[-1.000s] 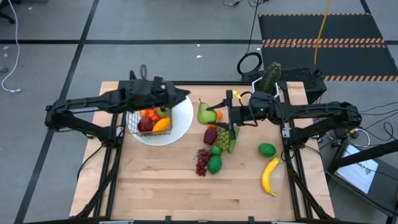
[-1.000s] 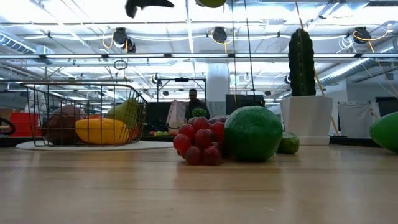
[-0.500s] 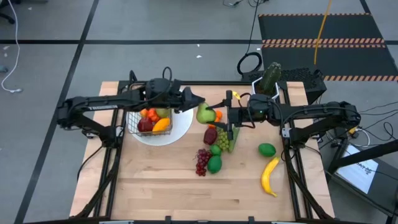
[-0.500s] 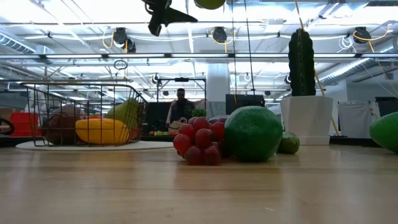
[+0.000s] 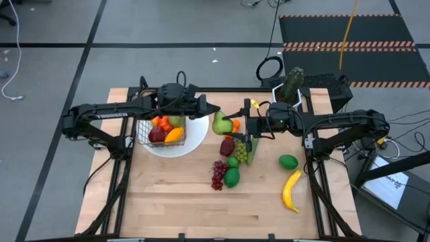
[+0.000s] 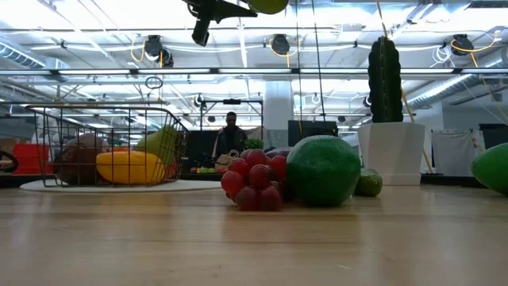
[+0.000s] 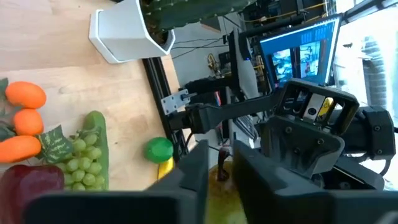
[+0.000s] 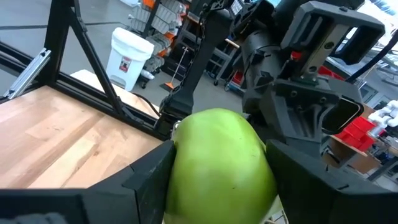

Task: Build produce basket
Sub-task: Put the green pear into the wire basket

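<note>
**Pear held aloft between two arms, basket part filled**

A green pear (image 5: pixel 221 123) is pinched in the right claw (image 5: pixel 228 125), raised above the bench (image 5: pixel 168 202) near its middle; in the right wrist view the fruit (image 8: pixel 221 162) is seen filling the gap between the two dark fingers. The left claw (image 5: pixel 213 110) is held just at the pear's 11 o'clock, its tips nearly pressed together with only a thin gap, gripping its stem end. The step in hand is judged to be a hand-over of the pear, or its carriage toward the basket (image 5: pixel 162 129), which stands on the white plate (image 5: pixel 195 138) at the pear's 9 o'clock and already holds several fruits. Red grapes (image 5: pixel 218 174), a lime (image 5: pixel 232 177), green grapes (image 5: pixel 242 151), another lime (image 5: pixel 288 161) and a banana (image 5: pixel 291 190) are left on the bench. Next, the pear would need to be carried over to the basket.
</note>
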`<state>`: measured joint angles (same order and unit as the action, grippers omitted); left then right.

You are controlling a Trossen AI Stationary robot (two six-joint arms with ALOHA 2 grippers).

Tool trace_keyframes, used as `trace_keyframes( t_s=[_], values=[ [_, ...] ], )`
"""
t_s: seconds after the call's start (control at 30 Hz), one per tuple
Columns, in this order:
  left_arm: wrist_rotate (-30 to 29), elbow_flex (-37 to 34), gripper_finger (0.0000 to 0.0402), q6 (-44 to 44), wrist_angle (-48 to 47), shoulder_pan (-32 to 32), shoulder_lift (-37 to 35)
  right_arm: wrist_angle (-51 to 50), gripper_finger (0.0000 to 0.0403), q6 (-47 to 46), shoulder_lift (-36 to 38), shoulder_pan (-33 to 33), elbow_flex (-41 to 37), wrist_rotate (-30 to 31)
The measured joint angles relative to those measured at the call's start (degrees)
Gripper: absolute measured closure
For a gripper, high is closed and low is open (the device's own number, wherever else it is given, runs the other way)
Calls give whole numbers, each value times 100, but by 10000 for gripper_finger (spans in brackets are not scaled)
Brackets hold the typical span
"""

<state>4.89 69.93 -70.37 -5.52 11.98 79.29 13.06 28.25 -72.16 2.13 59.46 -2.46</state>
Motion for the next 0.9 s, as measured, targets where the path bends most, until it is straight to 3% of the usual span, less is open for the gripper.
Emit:
trace_keyframes(
  t_s=[0.1,0.37,0.57,0.8,0.9],
  values=[
    [-4,0,386,122,6,1,0,0,161,32,0,-2,0,105],
    [65,0,388,417,-35,98,-4,57,129,-666,0,-34,0,147],
    [164,0,388,754,-43,338,-64,55,115,-2317,2,-35,0,120],
    [556,0,394,1487,-38,772,-453,154,121,-5113,31,-37,0,54],
    [557,0,389,1774,-23,938,-703,418,121,-6078,31,-36,0,-240]
  ],
)
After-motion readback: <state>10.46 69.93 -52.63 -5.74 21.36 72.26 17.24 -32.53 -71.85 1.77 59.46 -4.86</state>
